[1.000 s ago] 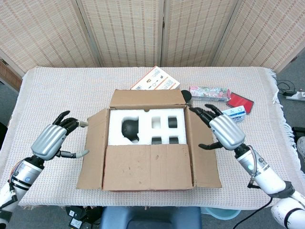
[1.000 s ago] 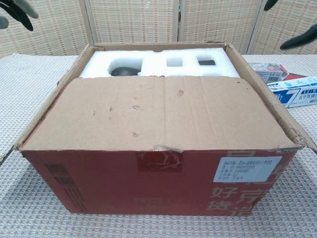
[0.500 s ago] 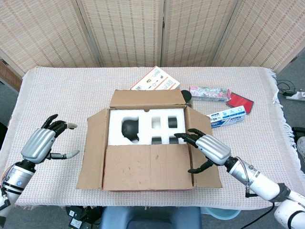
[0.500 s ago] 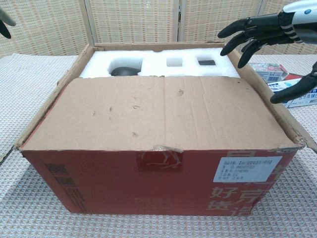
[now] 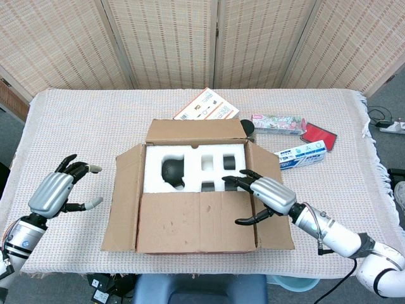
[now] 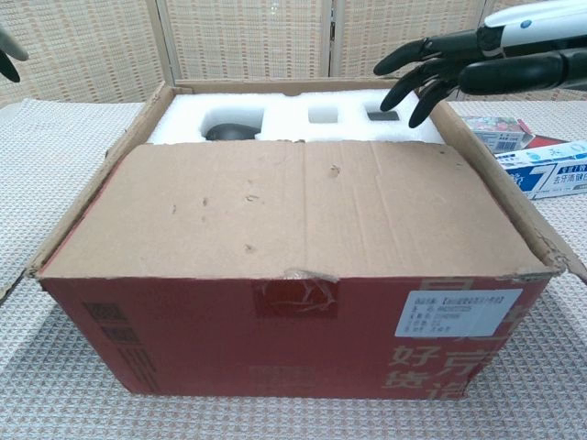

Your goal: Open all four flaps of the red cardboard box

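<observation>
Reaching further in over the red cardboard box [image 5: 193, 193] than half a second ago, the robot's right hand [image 5: 266, 197] now hangs above the near right corner of the opening, its dark fingers [image 6: 417, 69] spread and grasping nothing; from the chest camera they show over the white foam insert [image 6: 293, 117], though whether they touch it cannot be told. Its left hand [image 5: 56, 193] has barely shifted and hovers over the woven tablecloth [image 5: 76, 120] to the left of the box, fingers apart and empty

The box sits at the middle of the table, close to the near edge. Its far flap [image 5: 197, 130] and the two side flaps, left [image 5: 125, 196] and right [image 5: 272, 209], stand folded outward, while the near flap [image 6: 293, 206] lies down across the front half of the opening. A dark round object [image 5: 173, 171] rests in a cutout of the foam

Beyond the box lies a printed leaflet [image 5: 205, 106], with a small floral-patterned carton [image 5: 278, 123], a red flat item [image 5: 318, 135] and a blue-and-white toothpaste box [image 5: 302, 154] on the cloth to the right
</observation>
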Available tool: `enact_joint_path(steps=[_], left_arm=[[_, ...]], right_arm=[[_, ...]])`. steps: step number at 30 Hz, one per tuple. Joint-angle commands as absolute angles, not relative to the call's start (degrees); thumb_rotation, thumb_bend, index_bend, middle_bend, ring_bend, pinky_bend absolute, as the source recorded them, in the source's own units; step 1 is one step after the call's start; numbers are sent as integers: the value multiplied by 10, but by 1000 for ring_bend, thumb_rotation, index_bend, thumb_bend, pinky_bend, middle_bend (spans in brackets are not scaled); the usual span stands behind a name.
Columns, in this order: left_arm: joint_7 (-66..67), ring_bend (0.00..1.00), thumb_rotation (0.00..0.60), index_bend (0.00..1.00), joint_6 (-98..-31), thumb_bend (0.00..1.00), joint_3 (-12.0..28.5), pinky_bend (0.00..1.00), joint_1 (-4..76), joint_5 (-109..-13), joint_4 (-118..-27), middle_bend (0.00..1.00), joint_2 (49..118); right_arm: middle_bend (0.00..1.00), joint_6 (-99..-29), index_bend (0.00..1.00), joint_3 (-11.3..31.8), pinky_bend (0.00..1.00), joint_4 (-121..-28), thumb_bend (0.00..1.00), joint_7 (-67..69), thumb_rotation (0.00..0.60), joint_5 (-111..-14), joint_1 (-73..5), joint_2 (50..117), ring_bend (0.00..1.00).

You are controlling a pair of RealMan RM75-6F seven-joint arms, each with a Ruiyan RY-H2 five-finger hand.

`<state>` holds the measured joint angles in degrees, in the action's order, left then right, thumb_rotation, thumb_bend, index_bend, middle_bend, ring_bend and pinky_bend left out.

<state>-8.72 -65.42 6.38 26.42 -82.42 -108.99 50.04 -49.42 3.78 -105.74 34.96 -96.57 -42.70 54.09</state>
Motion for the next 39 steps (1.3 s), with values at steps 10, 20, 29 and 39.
enact_joint_path(steps=[10,20,29,39], left_arm=[[-97,212,87,262,-654,180,61,0,258,-823,-1080,323,502],[-103,212,83,262,-654,179,62,0,257,-826,-1075,323,504],[-100,211,82,262,-658,179,67,0,255,-822,-1080,323,501],[-91,212,82,263,-661,180,72,0,254,-818,-1090,324,494]], right_arm=[[198,-450,26,33,0,-1062,112,325,155,-940,-457,567,207],[235,-517,26,1,0,-1080,112,508,149,-1007,-446,514,237],[235,-664,27,-74,1,-1030,112,831,147,-1160,-454,464,247],[235,-822,26,-130,2,-965,112,985,148,-1266,-463,458,247]])
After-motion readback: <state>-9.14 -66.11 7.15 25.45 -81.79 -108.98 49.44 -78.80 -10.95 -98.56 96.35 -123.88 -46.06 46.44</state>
